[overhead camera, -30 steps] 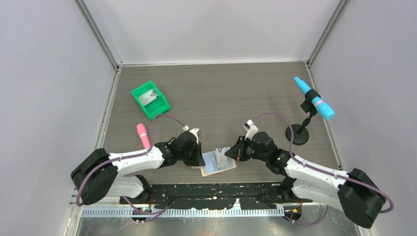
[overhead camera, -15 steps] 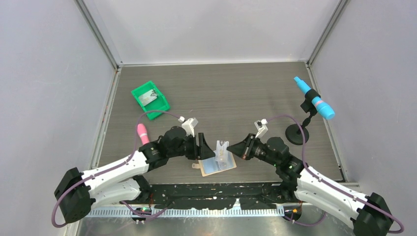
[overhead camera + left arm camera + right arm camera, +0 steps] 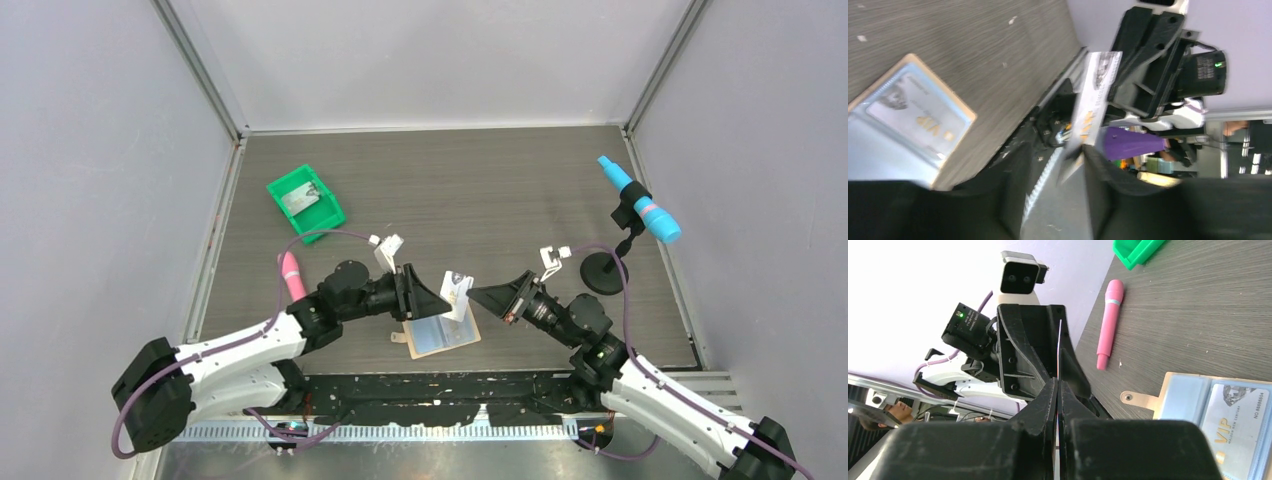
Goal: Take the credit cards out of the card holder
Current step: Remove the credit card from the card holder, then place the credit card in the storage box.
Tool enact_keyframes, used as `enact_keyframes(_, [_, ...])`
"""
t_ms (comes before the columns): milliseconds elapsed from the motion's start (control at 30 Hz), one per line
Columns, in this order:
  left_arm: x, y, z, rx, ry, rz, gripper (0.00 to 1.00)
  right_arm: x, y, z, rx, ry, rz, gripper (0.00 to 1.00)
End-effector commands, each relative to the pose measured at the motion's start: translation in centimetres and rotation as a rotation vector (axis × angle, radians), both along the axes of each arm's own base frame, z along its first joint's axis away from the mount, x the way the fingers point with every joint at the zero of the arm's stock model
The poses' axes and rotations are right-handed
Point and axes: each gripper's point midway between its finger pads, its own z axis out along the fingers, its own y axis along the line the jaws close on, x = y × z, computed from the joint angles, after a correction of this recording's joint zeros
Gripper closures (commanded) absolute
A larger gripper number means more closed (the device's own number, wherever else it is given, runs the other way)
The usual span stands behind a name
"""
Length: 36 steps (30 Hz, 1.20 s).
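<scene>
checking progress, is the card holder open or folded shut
Spread open: the card holder lies flat, blue inner panels facing up, a VIP card tucked in one pocket.

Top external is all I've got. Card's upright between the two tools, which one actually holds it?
Observer: The right tool. Its wrist view shows the credit card edge-on, pinched between shut fingers.
Operator: Left tool gripping too?
Observer: Doesn't look like it. In its wrist view the left tool has its fingers apart, with the card's free end at the gap between them.
Operator: Holder empty?
Observer: No. The card holder lies open, and the wrist views show a VIP card, lettered in gold, in one pocket.
</scene>
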Motion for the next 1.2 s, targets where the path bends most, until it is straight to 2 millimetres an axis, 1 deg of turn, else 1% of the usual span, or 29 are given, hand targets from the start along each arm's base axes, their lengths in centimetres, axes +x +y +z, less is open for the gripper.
enact_keyframes(0, [-0.5, -1.0, 4.2, -0.17, -0.062, -0.048, 0.72, -0.3, 0.1, 1.6, 0.063, -0.031, 0.018, 0.95])
enact_keyframes(33, [-0.6, -0.9, 4.1, -0.169, -0.063, -0.048, 0.83, -0.4, 0.2, 1.4, 0.052, -0.036, 0.023, 0.94])
enact_keyframes(67, [-0.7, -0.7, 3.8, -0.164, -0.059, -0.046, 0.91, -0.8, 0.4, 1.4, 0.045, -0.043, 0.046, 0.92])
enact_keyframes(100, [-0.8, -0.4, 3.5, -0.162, -0.059, -0.044, 0.97, -0.8, 0.5, 1.1, 0.016, -0.068, 0.056, 0.88])
enact_keyframes(133, [-1.0, -0.2, 3.2, -0.162, -0.06, -0.043, 1.0, -1.2, 0.7, 0.9, -0.022, -0.074, 0.083, 0.85])
enact_keyframes(167, [-1.2, 0.1, 2.7, -0.155, -0.057, -0.039, 1.0, -1.2, 0.8, 0.5, -0.076, -0.111, 0.093, 0.79])
enact_keyframes(200, [-1.3, 0.4, 2.2, -0.144, -0.055, -0.036, 1.0, -1.6, 0.9, 0.0, -0.136, -0.102, 0.118, 0.76])
enact_keyframes(233, [-1.5, 0.8, 1.8, -0.134, -0.056, -0.035, 1.0, -1.6, 0.7, -0.4, -0.193, -0.143, 0.121, 0.69])
enact_keyframes(267, [-1.7, 1.1, 1.3, -0.119, -0.055, -0.033, 1.0, -1.7, 0.4, -1.1, -0.251, -0.119, 0.127, 0.61])
enact_keyframes(300, [-1.9, 1.4, 1.0, -0.101, -0.056, -0.036, 1.0, -1.8, 0.1, -1.2, -0.29, -0.162, 0.132, 0.57])
enact_keyframes(333, [-2.2, 1.6, 0.6, -0.078, -0.064, -0.046, 1.0, -2.0, -0.3, -1.5, -0.335, -0.149, 0.137, 0.49])
enact_keyframes(400, [-2.7, 2.2, -0.2, -0.015, -0.073, -0.068, 1.0, -2.3, -1.3, -1.7, -0.414, -0.191, 0.135, 0.42])
enact_keyframes(433, [-2.9, 2.4, -0.3, 0.007, -0.081, -0.082, 1.0, -2.7, -1.4, -1.8, -0.433, -0.194, 0.158, 0.4])
enact_keyframes(467, [-3.4, 2.6, -0.2, 0.018, -0.094, -0.109, 1.0, -2.8, -1.4, -1.0, -0.449, -0.239, 0.172, 0.38])
enact_keyframes(500, [-3.7, 2.7, 0.0, 0.026, -0.109, -0.132, 1.0, -3.2, -1.4, -1.2, -0.469, -0.237, 0.199, 0.38])
enact_keyframes(567, [-4.3, 2.9, 0.2, 0.054, -0.117, -0.171, 1.0, -3.3, -1.1, -0.8, -0.494, -0.266, 0.236, 0.37])
enact_keyframes(600, [-4.7, 3.0, 0.4, 0.061, -0.129, -0.198, 1.0, -3.2, -0.8, -0.8, -0.508, -0.271, 0.257, 0.37])
enact_keyframes(667, [-5.3, 2.9, 0.9, 0.057, -0.13, -0.241, 1.0, -3.6, 0.1, -0.3, -0.498, -0.282, 0.325, 0.37])
enact_keyframes(700, [-5.6, 2.8, 1.0, 0.048, -0.13, -0.261, 1.0, -4.2, 0.7, 0.3, -0.47, -0.304, 0.374, 0.37])
enact_keyframes(733, [-5.8, 2.7, 1.1, 0.043, -0.131, -0.278, 1.0, -4.2, 1.2, 0.1, -0.468, -0.289, 0.398, 0.36])
enact_keyframes(767, [-6.0, 2.6, 1.2, 0.042, -0.131, -0.29, 1.0, -4.5, 1.6, 0.4, -0.444, -0.304, 0.429, 0.36])
enact_keyframes(800, [-6.1, 2.6, 1.3, 0.043, -0.133, -0.301, 1.0, -4.5, 2.0, 0.2, -0.438, -0.292, 0.447, 0.37])
enact_keyframes(833, [-6.1, 2.5, 1.2, 0.045, -0.132, -0.309, 1.0, -4.8, 2.3, 0.5, -0.419, -0.306, 0.474, 0.37])
enact_keyframes(933, [-6.4, 2.4, 1.3, 0.043, -0.129, -0.334, 1.0, -4.7, 2.8, -0.2, -0.434, -0.302, 0.516, 0.36])
enact_keyframes(1000, [-6.4, 2.3, 1.2, 0.045, -0.129, -0.337, 1.0, -4.7, 3.2, -0.3, -0.429, -0.305, 0.541, 0.37])
enact_keyframes(1033, [-6.4, 2.3, 1.0, 0.05, -0.127, -0.337, 1.0, -4.6, 3.5, -0.5, -0.427, -0.294, 0.552, 0.38])
enact_keyframes(1067, [-6.3, 2.3, 0.9, 0.053, -0.125, -0.335, 1.0, -4.8, 3.7, -0.4, -0.412, -0.302, 0.57, 0.39])
enact_keyframes(1133, [-6.3, 2.3, 0.9, 0.054, -0.123, -0.339, 1.0, -4.8, 4.0, -0.3, -0.391, -0.303, 0.584, 0.46])
enact_keyframes(1167, [-6.3, 2.3, 0.9, 0.055, -0.121, -0.34, 1.0, -4.8, 4.2, -0.3, -0.379, -0.302, 0.585, 0.53])
